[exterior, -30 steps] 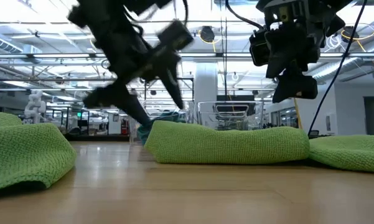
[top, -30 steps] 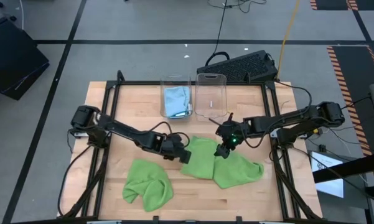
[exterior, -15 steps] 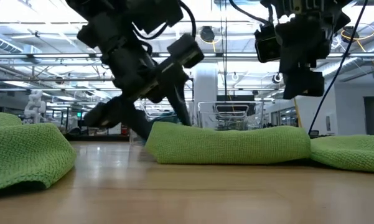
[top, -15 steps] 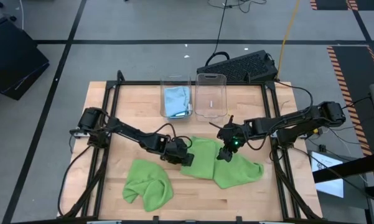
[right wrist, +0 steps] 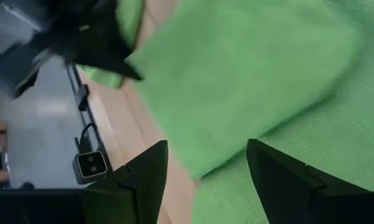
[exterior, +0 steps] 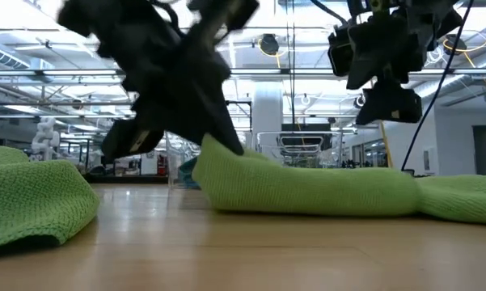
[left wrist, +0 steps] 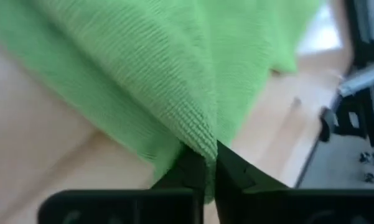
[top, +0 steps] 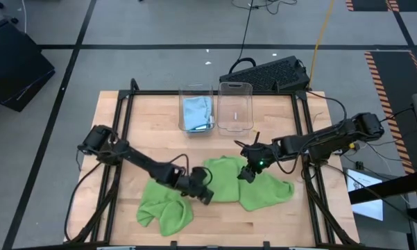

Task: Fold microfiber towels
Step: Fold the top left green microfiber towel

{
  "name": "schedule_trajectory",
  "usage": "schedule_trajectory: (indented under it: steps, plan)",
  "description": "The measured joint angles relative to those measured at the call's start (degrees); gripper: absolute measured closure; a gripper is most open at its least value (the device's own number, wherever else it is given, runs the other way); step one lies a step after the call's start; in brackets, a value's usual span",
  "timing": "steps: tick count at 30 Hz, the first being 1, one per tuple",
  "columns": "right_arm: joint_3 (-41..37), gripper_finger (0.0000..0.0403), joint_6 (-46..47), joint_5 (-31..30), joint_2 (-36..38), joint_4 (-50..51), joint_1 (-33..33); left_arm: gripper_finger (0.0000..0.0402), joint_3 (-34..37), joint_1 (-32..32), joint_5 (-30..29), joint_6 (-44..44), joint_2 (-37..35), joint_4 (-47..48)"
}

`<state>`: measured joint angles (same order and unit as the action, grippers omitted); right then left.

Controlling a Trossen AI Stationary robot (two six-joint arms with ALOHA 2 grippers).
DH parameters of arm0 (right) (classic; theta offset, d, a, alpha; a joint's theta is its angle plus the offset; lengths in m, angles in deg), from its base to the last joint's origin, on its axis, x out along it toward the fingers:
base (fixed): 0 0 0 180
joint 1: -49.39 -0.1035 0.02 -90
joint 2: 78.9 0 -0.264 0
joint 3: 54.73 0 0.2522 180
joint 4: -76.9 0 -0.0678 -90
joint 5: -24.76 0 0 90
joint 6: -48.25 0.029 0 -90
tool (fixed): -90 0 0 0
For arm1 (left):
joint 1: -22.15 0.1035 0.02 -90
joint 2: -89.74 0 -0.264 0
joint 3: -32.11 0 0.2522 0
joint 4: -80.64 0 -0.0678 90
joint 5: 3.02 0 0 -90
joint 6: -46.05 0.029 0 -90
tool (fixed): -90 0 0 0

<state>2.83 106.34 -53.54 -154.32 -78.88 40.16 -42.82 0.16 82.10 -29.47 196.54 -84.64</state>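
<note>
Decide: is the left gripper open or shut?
Shut. The left gripper pinches an edge of the middle green towel, lifting it.

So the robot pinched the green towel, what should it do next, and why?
Probably lift that pinched corner a little and carry it across the towel to start a fold. The left hand is shut on the edge of the middle green towel, which lies rumpled on the table, while the right hand hovers open above it.
</note>
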Motion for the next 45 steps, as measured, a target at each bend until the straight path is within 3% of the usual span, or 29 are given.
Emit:
schedule_trajectory:
  steps: [4,13,20,25,27,32,36,40,45]
  plan:
    - [-2.16,0.0193,2.76,-1.20,-0.72,-2.71,0.29,0.0391,0.00,-3.99,-5.88,0.01,0.00,-1.09]
    - [-6.59,0.0193,7.58,-1.02,-0.72,-13.85,1.03,0.0325,0.00,-5.15,-11.38,-2.17,0.00,3.95]
    - [-6.63,0.0193,7.17,0.60,-0.72,-13.49,0.98,0.0248,0.00,-3.79,-9.70,-1.14,0.00,3.86]
    - [-6.63,0.0193,5.63,0.55,-0.72,-13.35,0.90,0.0200,-0.02,-2.44,-1.61,-1.25,-2.39,5.72]
    - [-6.65,0.0193,4.55,0.57,-0.72,-14.22,0.90,0.0190,0.06,-1.73,-0.86,-0.18,-4.31,9.48]
    - [-6.67,0.0193,3.88,0.30,-0.72,-18.29,0.90,0.0186,0.04,1.00,-1.65,4.79,-9.34,15.10]
    - [-6.58,0.0210,3.87,-0.72,-1.59,-20.87,0.90,0.0189,0.16,3.51,-2.50,14.97,-10.62,8.64]
    - [-6.55,0.0256,4.62,-1.47,-4.68,-23.79,0.90,0.0216,-0.15,4.59,1.96,30.15,-7.45,-3.14]
    - [-5.84,0.0331,4.29,-0.65,-9.90,-29.77,0.90,0.0272,0.02,6.21,8.76,32.97,-0.66,-7.05]
